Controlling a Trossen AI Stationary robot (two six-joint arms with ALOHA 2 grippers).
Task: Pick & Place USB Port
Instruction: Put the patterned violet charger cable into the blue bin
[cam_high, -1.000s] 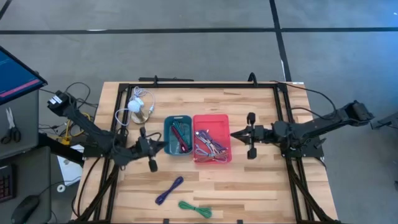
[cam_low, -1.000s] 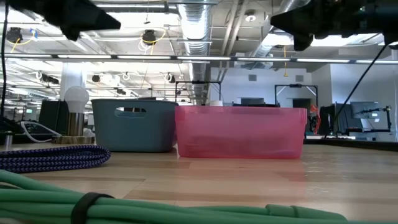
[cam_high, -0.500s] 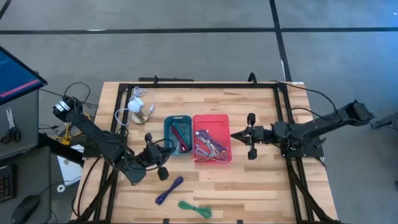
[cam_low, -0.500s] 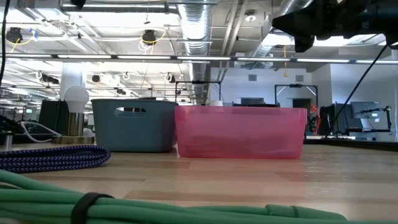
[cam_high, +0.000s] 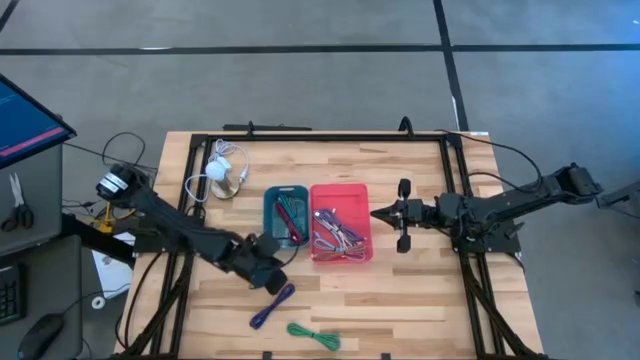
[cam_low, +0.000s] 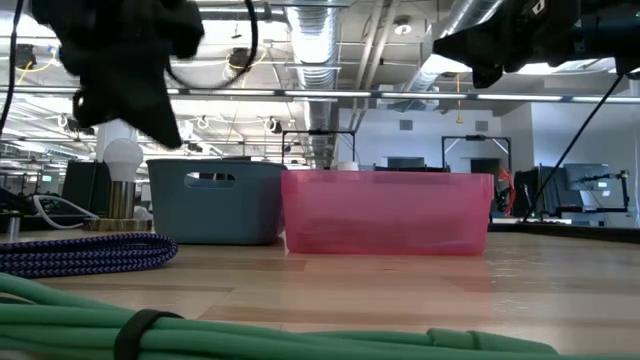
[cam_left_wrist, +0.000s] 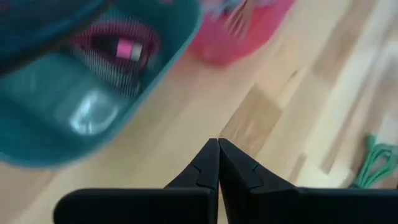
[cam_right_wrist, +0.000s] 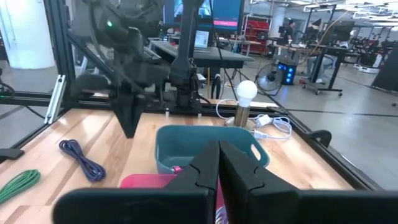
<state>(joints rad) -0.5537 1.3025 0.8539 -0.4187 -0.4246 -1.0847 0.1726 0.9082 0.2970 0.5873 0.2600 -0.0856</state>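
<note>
Step in hand, by judgement: approach to a pick, nothing yet held. Left end effector (cam_high: 270, 277), over bare tabletop (cam_high: 420, 300) just beside the teal bin's (cam_high: 285, 218) near corner, between that bin and the purple cable (cam_high: 272, 305); fingers clenched together with nothing between them, as the left wrist view shows (cam_left_wrist: 217, 163). Right end effector (cam_high: 380, 214), waiting just beside the red bin (cam_high: 340, 222), on the side away from the teal bin; fingers likewise clenched and empty (cam_right_wrist: 217, 163). Task items: purple cable on the tabletop near the teal bin; green cable (cam_high: 314, 336) beyond it, farther from the bin; further cables already lie in both bins. Next move likely calls for the left fingers to part, then descend over the purple cable's middle, aligned across its length. View differences: high view alone gives the full layout of bins, cables and arms; left wrist view shows the pink-tagged bundle (cam_left_wrist: 121, 50) inside the teal bin; low view shows both cables close up (cam_low: 85, 252) but hides the bins' contents; right wrist view shows the lamp (cam_right_wrist: 246, 93) behind the teal bin.
</note>
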